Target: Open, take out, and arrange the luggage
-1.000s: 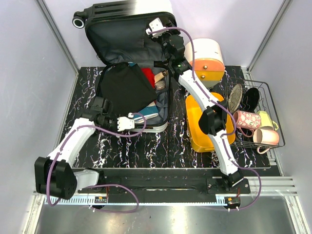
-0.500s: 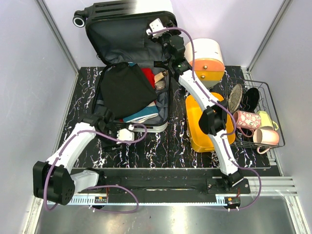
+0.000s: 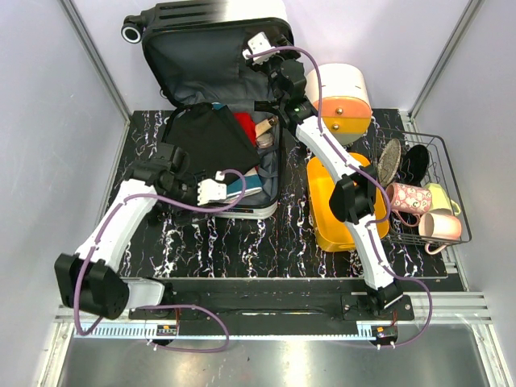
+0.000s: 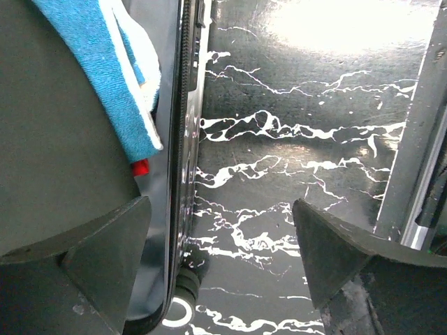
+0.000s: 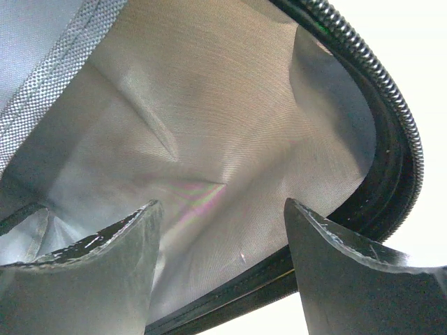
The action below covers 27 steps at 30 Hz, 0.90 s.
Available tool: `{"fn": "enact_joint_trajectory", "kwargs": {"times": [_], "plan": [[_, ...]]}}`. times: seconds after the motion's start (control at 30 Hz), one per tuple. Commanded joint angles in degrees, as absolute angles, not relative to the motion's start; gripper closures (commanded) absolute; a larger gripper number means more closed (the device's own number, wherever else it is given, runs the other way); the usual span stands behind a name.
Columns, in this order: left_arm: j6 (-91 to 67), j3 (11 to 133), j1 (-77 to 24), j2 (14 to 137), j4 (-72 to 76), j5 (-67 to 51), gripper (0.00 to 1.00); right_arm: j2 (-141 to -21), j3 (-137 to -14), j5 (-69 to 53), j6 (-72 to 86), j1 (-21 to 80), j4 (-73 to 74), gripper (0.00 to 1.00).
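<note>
Luggage (image 3: 197, 60) lies open on the counter (image 3: 282, 234), left of centre. The base is flat and the lid (image 3: 189, 48) stands against the back wall. A black flap (image 3: 205, 141) lies loosely over the contents, with a blue cloth (image 4: 105, 63) showing beneath it.

- **Handling:** The shell looks stiff and slick, poor for pinching on a flat face. The zip rim (image 4: 185, 139) or the lid edge are the better holds. The flap and the packed items look soft and light, so they can be pinched anywhere. The wheeled base may roll if pushed.
- **Left tool (image 3: 211, 191):** Jaws spread, holding nothing. It sits at the near edge of the base, with the rim just inside its left finger.
- **Right tool (image 3: 256, 44):** Jaws spread. It sits at the lid's upper right corner, facing the grey lining. I cannot tell whether it touches.
</note>
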<state>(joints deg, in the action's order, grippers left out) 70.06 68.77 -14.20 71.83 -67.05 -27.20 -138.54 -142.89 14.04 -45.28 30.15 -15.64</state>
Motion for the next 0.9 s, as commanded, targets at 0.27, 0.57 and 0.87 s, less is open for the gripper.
{"fn": "enact_joint_trajectory", "kwargs": {"times": [0.27,0.57,0.87], "plan": [[74.43,61.53,-14.24,83.23,-55.63,-26.28,0.15,-134.03,-141.95,16.52,-44.47,28.3,-18.9,0.21],[76.29,50.9,-14.15,75.78,-59.49,-26.8,0.75,-132.36,-137.99,15.38,-44.74,28.21,-20.21,0.21],[71.11,46.76,-14.24,68.64,-61.17,-27.94,0.85,-134.03,-140.27,15.03,-44.91,28.21,-19.95,0.15]]}}
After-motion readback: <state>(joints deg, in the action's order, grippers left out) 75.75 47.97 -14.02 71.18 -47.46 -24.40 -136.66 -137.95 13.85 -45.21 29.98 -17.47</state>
